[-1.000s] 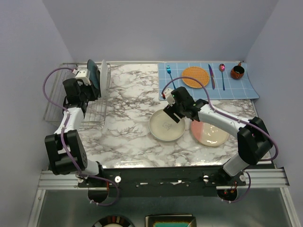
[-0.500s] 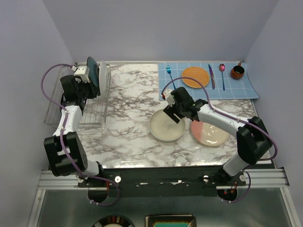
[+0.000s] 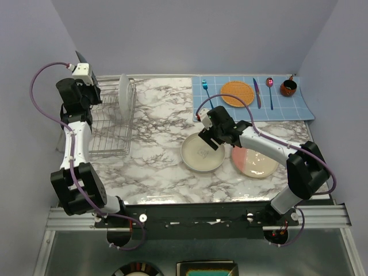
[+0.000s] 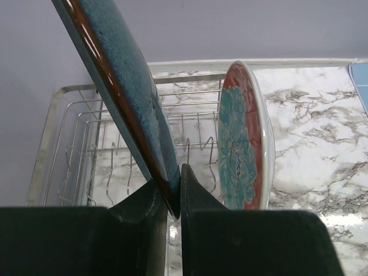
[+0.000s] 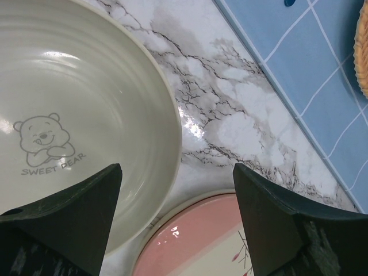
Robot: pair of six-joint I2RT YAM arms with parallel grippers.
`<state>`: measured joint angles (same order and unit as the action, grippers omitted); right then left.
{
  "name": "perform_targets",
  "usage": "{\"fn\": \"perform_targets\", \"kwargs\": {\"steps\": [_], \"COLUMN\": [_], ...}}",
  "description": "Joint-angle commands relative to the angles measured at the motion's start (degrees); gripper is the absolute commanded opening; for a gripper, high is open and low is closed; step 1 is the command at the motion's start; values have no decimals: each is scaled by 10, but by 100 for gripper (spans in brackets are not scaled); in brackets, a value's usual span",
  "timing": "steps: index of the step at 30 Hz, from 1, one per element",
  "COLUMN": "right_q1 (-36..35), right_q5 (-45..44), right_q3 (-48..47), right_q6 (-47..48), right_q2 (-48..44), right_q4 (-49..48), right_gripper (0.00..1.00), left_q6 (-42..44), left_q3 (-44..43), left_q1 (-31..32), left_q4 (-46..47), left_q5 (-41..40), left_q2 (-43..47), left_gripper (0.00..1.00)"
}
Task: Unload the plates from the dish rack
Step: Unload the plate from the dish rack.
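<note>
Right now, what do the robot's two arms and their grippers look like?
Both arms have white links between black joints: left arm, right arm. A thin purple cable loops along each. A small white camera block sits at each wrist. The left gripper and right gripper have dark, wedge-shaped fingers.

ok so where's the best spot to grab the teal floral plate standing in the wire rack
Take the teal floral red-rimmed ceramic plate by its top rim, coming straight down from above, one finger on each face. It stands on edge in the silver wire dish rack, so the upper edge is free while the lower edge sits among the wires.
</note>
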<state>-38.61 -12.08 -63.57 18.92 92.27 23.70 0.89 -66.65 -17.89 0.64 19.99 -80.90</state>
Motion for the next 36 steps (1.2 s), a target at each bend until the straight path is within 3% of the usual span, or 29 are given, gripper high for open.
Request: {"fn": "perform_targets", "kwargs": {"steps": [1,12,22,36], "right_q1": [2,2,2,2], "right_q5": [13,14,11,-11], "right_q3": [-7,-7,-8,-17], "right_q6": [-2,-2,-1,-12], "right_q2": [10,14,17,6], "right_q4": [12,13,14,1], "right_gripper": [87,87,87,87], "left_q6": [34,97,171,214], "left_q3": [-29,28,35,-35], "left_q1": [4,23,80,141], "left_q4": [74,-5,-127,-261], "left_q5": [-1,20,-17,-65], "left_q2": [20,91,181,235], "left_gripper": [0,0,0,0]}}
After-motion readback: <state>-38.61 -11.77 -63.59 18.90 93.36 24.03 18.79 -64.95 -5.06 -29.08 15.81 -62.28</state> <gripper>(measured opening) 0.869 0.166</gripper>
